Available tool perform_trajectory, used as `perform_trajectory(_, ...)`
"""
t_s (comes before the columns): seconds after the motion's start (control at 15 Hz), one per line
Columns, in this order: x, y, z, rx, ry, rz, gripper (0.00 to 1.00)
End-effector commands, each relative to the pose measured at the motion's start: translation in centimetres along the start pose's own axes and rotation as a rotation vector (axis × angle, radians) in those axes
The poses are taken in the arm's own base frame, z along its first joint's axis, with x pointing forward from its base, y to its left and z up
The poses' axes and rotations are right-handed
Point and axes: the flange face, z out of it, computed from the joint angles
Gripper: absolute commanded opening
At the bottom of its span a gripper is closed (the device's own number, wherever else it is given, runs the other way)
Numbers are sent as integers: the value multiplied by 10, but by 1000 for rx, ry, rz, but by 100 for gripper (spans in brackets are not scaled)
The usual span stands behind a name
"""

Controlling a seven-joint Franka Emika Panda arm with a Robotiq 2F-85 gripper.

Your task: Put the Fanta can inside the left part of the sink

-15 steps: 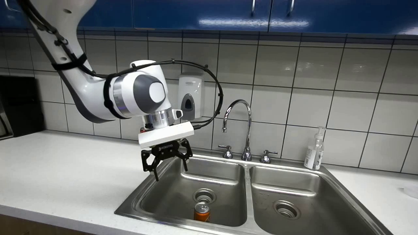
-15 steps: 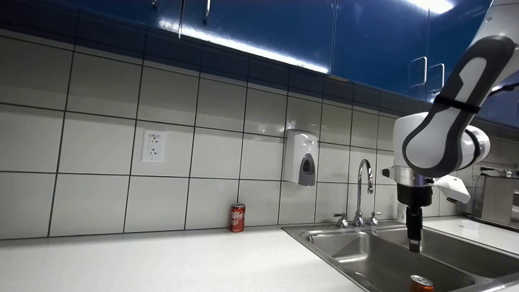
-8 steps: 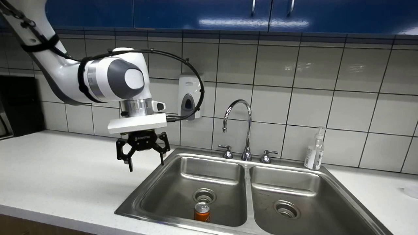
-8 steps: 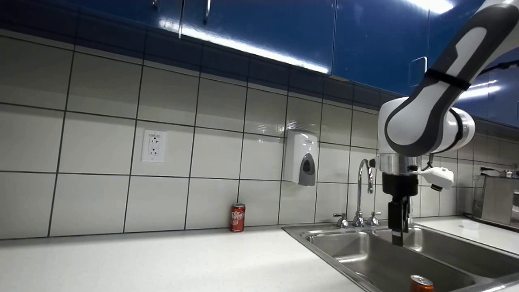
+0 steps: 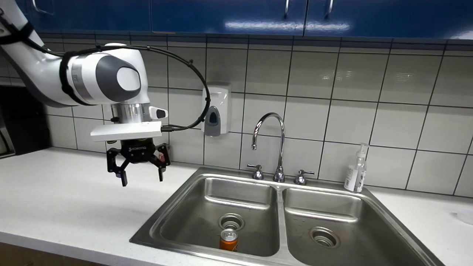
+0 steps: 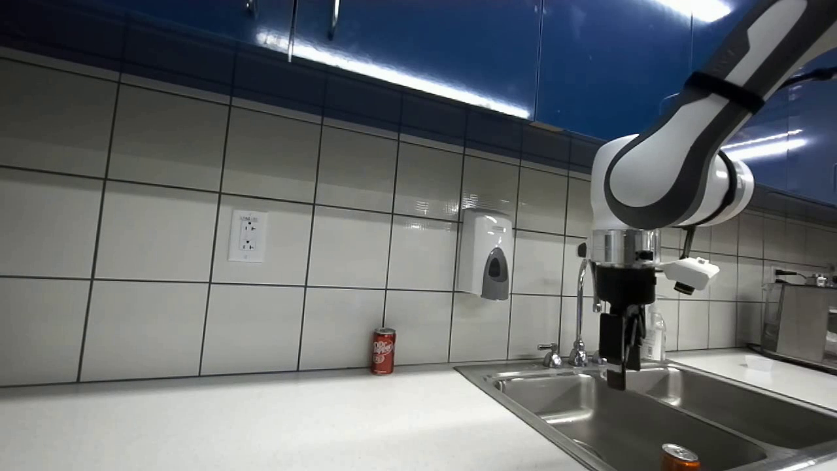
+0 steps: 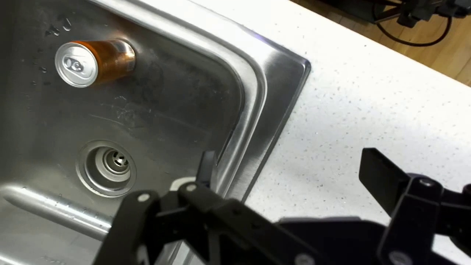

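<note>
The orange Fanta can (image 5: 228,244) stands upright inside the left basin (image 5: 188,225), close to its front wall and near the drain (image 5: 231,221). In an exterior view only the can's top part (image 6: 680,456) shows at the bottom edge. The wrist view shows the can's silver top and orange body (image 7: 110,60) in the basin (image 7: 176,106). My gripper (image 5: 142,179) is open and empty. It hangs above the white counter beside the sink's left rim, well apart from the can. Its spread fingers also show in the wrist view (image 7: 289,160), over the counter and sink edge.
A red can (image 6: 383,353) stands on the counter by the tiled wall. The faucet (image 5: 281,147) and its handles rise behind the sink. The other basin (image 5: 351,236) lies to the right. A soap bottle (image 5: 356,170) and a wall dispenser (image 5: 216,111) are at the back.
In an exterior view my gripper has moved left and up, from over the basin's left edge to over the counter. It has stayed open. The can has not moved.
</note>
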Motion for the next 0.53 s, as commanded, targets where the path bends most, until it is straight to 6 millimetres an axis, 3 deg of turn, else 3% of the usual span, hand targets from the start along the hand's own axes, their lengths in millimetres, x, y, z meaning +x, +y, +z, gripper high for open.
perform_trajectory(0.0,0,-24,-14,7,-1,8,100)
perform_trajectory(0.4,5,-46,-19,4,-39,-37,100)
perform_trajectory(0.47,10,-34,-10,7,-24,-50,100)
